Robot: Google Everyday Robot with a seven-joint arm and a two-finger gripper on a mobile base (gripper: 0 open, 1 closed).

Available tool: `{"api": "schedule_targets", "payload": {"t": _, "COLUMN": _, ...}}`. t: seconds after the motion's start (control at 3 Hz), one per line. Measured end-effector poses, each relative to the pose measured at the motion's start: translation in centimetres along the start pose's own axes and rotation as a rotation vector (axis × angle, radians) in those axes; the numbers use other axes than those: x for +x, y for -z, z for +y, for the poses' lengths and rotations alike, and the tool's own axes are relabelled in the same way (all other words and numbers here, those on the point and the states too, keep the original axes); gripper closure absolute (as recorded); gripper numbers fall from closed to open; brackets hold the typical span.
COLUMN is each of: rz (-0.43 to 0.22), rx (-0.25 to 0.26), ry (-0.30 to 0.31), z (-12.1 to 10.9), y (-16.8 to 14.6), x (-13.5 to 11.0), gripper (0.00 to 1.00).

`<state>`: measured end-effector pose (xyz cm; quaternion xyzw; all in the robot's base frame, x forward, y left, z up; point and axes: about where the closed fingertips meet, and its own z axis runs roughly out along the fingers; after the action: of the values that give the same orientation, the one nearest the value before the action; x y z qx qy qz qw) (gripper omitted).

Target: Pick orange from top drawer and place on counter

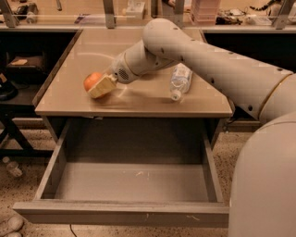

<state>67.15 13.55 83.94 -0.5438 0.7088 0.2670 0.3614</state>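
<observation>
The orange (91, 80) is held in my gripper (98, 84) just over the left part of the beige counter (138, 99). The gripper's cream-coloured fingers (103, 86) are shut around the fruit's near side. Whether the orange touches the counter I cannot tell. My white arm reaches in from the right across the counter. The top drawer (125, 183) below the counter is pulled fully out, and its grey floor is bare.
A clear plastic bottle (179, 80) lies on its side on the counter's right half, close to my arm. A shelf with clutter (134, 9) runs along the counter's far edge. Dark furniture (18, 69) stands at the left. The white bowl is hidden.
</observation>
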Motion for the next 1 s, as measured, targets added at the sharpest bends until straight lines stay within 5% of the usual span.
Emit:
{"api": "schedule_targets", "payload": {"t": 0.33, "rz": 0.000, "rx": 0.000, "ry": 0.000, "z": 0.00, "y": 0.00, "x": 0.00, "gripper": 1.00}}
{"api": "schedule_targets", "payload": {"t": 1.0, "rz": 0.000, "rx": 0.000, "ry": 0.000, "z": 0.01, "y": -0.01, "x": 0.00, "gripper": 0.59}}
